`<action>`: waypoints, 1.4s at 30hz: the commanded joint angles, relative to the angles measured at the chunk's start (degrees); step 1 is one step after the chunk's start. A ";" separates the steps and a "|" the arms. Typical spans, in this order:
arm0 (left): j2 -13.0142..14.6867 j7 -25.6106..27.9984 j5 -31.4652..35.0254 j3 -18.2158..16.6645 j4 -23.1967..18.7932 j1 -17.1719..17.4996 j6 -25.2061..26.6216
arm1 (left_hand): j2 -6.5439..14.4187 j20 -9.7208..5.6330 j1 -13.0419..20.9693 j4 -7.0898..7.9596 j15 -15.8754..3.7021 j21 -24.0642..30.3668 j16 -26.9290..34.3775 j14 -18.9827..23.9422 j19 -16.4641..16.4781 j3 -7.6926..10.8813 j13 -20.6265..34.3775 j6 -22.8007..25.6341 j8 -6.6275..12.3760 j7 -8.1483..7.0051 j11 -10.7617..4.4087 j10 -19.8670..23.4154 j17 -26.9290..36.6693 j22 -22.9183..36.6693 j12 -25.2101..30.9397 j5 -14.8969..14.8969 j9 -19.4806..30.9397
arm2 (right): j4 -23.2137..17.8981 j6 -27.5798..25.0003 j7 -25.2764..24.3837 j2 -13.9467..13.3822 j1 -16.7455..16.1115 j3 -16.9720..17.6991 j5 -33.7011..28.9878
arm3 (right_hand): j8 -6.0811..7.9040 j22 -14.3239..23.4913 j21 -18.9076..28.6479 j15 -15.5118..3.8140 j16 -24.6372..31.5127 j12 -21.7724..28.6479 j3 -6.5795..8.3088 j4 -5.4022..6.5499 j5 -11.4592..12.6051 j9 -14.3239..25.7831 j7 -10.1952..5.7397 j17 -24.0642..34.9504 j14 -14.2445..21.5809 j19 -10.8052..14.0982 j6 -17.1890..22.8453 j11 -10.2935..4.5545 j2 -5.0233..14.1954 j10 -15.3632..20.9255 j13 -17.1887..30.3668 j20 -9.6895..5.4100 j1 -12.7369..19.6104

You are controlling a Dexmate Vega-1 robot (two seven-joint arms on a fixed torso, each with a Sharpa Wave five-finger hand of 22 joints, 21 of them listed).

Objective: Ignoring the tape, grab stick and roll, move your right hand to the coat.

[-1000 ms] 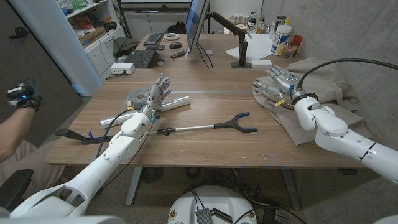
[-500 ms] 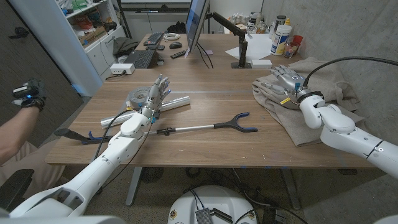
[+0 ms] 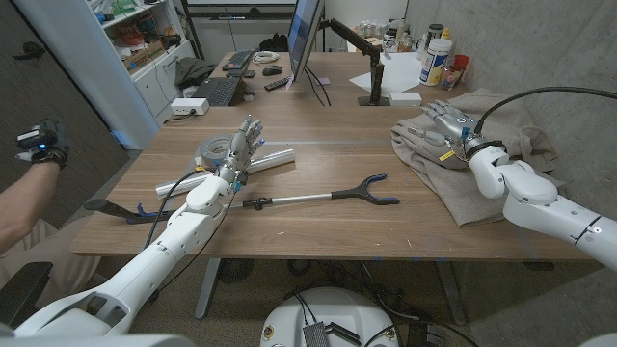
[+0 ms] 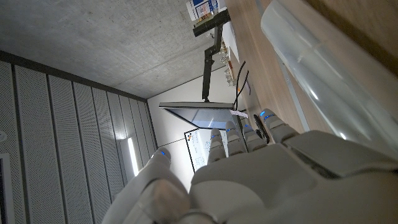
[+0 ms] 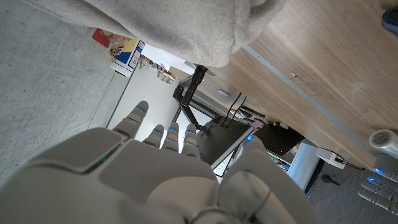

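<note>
A beige coat (image 3: 506,135) lies crumpled at the table's far right, and it shows as pale fabric (image 5: 180,25) in the right wrist view. My right hand (image 3: 445,125) is over the coat's left part, fingers apart, holding nothing. The grabber stick (image 3: 299,200) lies across the middle of the table with its blue-tipped claw (image 3: 374,188) pointing right. A silvery roll (image 3: 268,157) lies beside grey tape (image 3: 212,150). My left hand (image 3: 243,145) hovers over the roll, fingers forward and apart, empty. In the left wrist view the roll (image 4: 323,81) is just beyond my left hand (image 4: 261,180).
A monitor (image 3: 305,39), a keyboard (image 3: 218,91) and a white box (image 3: 189,106) stand at the back. Bottles (image 3: 436,58) and a monitor arm (image 3: 374,60) are behind the coat. A person's gloved hand (image 3: 39,146) is at the left edge.
My right hand has shifted a little to the right and further onto the coat. The left arm, stick, roll and tape have not moved.
</note>
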 commanded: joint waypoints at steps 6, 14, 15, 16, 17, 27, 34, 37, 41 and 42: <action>0.48 -0.02 0.67 0.64 -0.47 -0.19 1.12 | 0.45 -0.06 0.31 0.10 0.09 0.13 0.24 -0.51 0.13 -0.31 0.31 0.36 0.21 -0.06 0.10 0.65 0.16 0.06 0.04 0.14 0.32 | 2.65 3.31 0.88 0.61 3.11 -1.39 -0.96 | -0.10 0.09 0.34 -0.48 0.42 -0.04 -0.09 -0.01 0.05 0.30 0.05 0.11 0.28 0.11 -0.12 0.05 -0.19 0.00 0.32 0.34 -0.44; 0.77 -0.55 0.74 0.64 -1.37 0.39 0.37 | 0.49 -0.05 0.32 0.10 0.11 0.09 0.24 -0.53 0.07 -0.33 0.32 0.34 0.20 0.03 0.04 0.74 0.16 0.06 0.07 0.14 0.32 | 3.73 4.07 0.78 0.07 3.59 -1.32 -1.59 | -0.13 0.09 0.37 -0.49 0.41 -0.05 -0.18 -0.05 0.04 0.30 0.10 0.10 0.33 0.29 -0.18 0.11 -0.31 -0.01 0.33 0.38 -0.53; 0.77 -0.54 0.74 0.64 -1.38 0.39 0.38 | 0.49 -0.04 0.32 0.10 0.13 0.09 0.24 -0.53 0.06 -0.33 0.32 0.32 0.19 0.01 0.04 0.75 0.16 0.06 0.07 0.14 0.32 | 3.74 4.07 0.78 0.08 3.58 -1.31 -1.60 | -0.14 0.09 0.37 -0.46 0.41 -0.04 -0.19 -0.05 0.04 0.30 0.12 0.10 0.33 0.31 -0.21 0.11 -0.32 0.02 0.33 0.35 -0.54; 0.82 -0.62 0.69 0.63 -1.54 0.51 0.35 | 0.49 -0.01 0.32 0.10 0.12 0.08 0.24 -0.53 0.04 -0.33 0.32 0.33 0.19 0.06 0.00 0.74 0.16 0.06 0.07 0.14 0.32 | 4.07 4.51 0.79 -0.24 3.69 -1.17 -1.45 | -0.14 0.09 0.37 -0.46 0.41 -0.04 -0.20 -0.06 0.04 0.30 0.11 0.10 0.32 0.32 -0.20 0.10 -0.34 0.02 0.33 0.37 -0.56; 0.82 -0.63 0.68 0.63 -1.55 0.51 0.36 | 0.49 -0.01 0.32 0.10 0.15 0.08 0.24 -0.53 0.05 -0.34 0.32 0.33 0.19 0.06 0.02 0.72 0.16 0.06 0.06 0.14 0.32 | 4.09 4.57 0.79 -0.24 3.68 -1.16 -1.44 | -0.14 0.09 0.37 -0.50 0.40 -0.05 -0.21 -0.06 0.03 0.30 0.10 0.10 0.31 0.33 -0.19 0.07 -0.35 0.00 0.33 0.37 -0.57; 0.81 -0.44 0.78 0.68 -1.73 0.56 0.54 | 0.50 0.00 0.33 0.09 0.14 0.07 0.24 -0.55 0.01 -0.39 0.32 0.36 0.20 0.05 0.07 0.71 0.15 0.06 0.04 0.14 0.32 | 5.03 5.40 1.04 -0.71 4.21 -0.92 -1.41 | -0.16 0.09 0.39 -0.53 0.41 -0.05 -0.27 -0.11 0.03 0.31 0.10 0.09 0.42 0.50 -0.23 0.22 -0.43 0.03 0.33 0.41 -0.62; 0.71 -1.09 0.37 0.62 -1.24 0.39 0.37 | 0.50 0.00 0.35 0.08 0.16 0.05 0.25 -0.53 -0.03 -0.42 0.32 0.37 0.21 0.03 -0.03 0.78 0.15 0.06 0.06 0.13 0.32 | 5.94 5.60 0.95 -0.60 4.89 -1.08 -1.84 | -0.15 0.09 0.42 -0.47 0.41 -0.08 -0.31 -0.15 0.04 0.31 0.08 0.07 0.49 0.67 -0.22 0.24 -0.47 -0.04 0.34 0.40 -0.65; 0.71 -1.13 0.35 0.62 -1.21 0.38 0.33 | 0.48 0.00 0.36 0.06 0.17 0.04 0.24 -0.56 -0.06 -0.44 0.32 0.46 0.24 0.08 0.00 0.72 0.15 0.06 0.03 0.13 0.32 | 5.94 5.59 0.94 -0.60 4.89 -1.08 -1.86 | -0.16 0.09 0.43 -0.47 0.40 -0.07 -0.32 -0.17 0.05 0.31 0.08 0.06 0.50 0.76 -0.24 0.14 -0.47 -0.02 0.34 0.37 -0.66; 0.72 -1.21 0.46 0.69 -1.18 0.38 0.20 | 0.46 0.01 0.36 0.05 0.18 0.04 0.24 -0.57 -0.07 -0.46 0.33 0.49 0.25 0.01 0.04 0.81 0.15 0.06 0.07 0.12 0.32 | 6.36 5.53 0.93 -0.70 5.41 -1.29 -2.72 | -0.17 0.09 0.43 -0.49 0.37 -0.07 -0.33 -0.20 0.05 0.31 0.07 0.05 0.49 0.81 -0.27 0.10 -0.47 -0.01 0.34 0.38 -0.66; 0.72 -1.22 0.46 0.69 -1.18 0.38 0.19 | 0.45 0.04 0.37 0.04 0.20 0.03 0.24 -0.56 -0.08 -0.47 0.33 0.49 0.25 -0.03 0.00 0.79 0.14 0.06 0.06 0.12 0.32 | 6.37 5.56 0.91 -0.70 5.41 -1.28 -2.71 | -0.16 0.09 0.43 -0.50 0.38 -0.07 -0.33 -0.20 0.05 0.31 0.08 0.05 0.51 0.83 -0.25 0.09 -0.47 0.01 0.34 0.38 -0.66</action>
